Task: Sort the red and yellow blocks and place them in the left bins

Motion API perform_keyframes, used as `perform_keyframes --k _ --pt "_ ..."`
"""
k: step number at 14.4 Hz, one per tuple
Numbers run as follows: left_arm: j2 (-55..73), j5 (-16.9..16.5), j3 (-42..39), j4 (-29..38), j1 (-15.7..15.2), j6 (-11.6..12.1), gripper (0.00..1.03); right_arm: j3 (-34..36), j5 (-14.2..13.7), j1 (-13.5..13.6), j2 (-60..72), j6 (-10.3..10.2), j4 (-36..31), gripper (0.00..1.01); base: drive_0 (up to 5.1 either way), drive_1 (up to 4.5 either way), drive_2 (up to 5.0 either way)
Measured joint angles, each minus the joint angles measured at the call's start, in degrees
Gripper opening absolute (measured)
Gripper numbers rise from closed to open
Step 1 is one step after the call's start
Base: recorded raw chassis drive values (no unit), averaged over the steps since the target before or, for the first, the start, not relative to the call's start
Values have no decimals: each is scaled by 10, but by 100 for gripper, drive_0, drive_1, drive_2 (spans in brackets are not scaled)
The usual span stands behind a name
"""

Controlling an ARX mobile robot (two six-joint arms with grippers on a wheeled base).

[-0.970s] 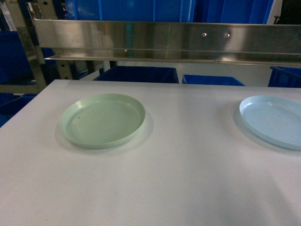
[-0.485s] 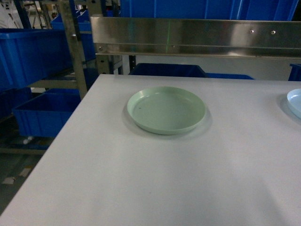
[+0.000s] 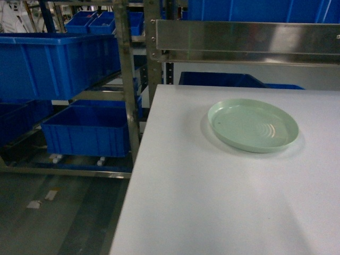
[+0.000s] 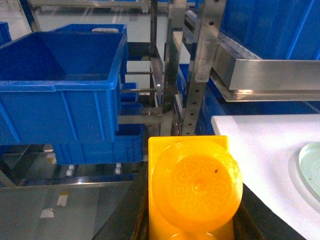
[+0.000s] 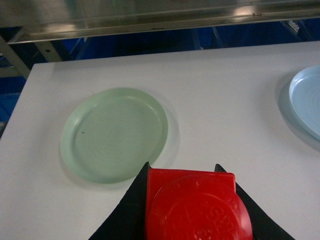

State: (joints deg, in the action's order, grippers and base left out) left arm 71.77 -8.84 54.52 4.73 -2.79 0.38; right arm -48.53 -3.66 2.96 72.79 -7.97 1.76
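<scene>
A yellow block (image 4: 196, 187) with a round stud fills the bottom of the left wrist view, and my left gripper (image 4: 190, 170) is shut on it, with black fingers (image 4: 142, 210) at either side. It hangs off the table's left edge, facing a large blue bin (image 4: 60, 95) on a rack. My right gripper (image 5: 182, 172) is shut on a red block (image 5: 195, 210) above the white table, just near of a green plate (image 5: 115, 134). Neither gripper shows in the head view, which has blue bins (image 3: 53, 64) at the left.
The white table (image 3: 212, 202) ends at a left edge with floor below. A metal rack post (image 3: 127, 79) stands between table and bins, with a lower blue bin (image 3: 87, 130). The green plate (image 3: 253, 126) lies at the right. A light blue plate (image 5: 307, 100) lies further right.
The head view has swung left: the green plate slid to the right of view, the light blue plate left it, and the rack with blue bins came into view.
</scene>
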Motion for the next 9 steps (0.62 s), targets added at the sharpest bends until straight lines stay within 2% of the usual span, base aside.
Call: perform_keyframes --k 9 --pt "1 0 0 0 -1 0 27 0 0 0 0 0 0 27 -504 241 241"
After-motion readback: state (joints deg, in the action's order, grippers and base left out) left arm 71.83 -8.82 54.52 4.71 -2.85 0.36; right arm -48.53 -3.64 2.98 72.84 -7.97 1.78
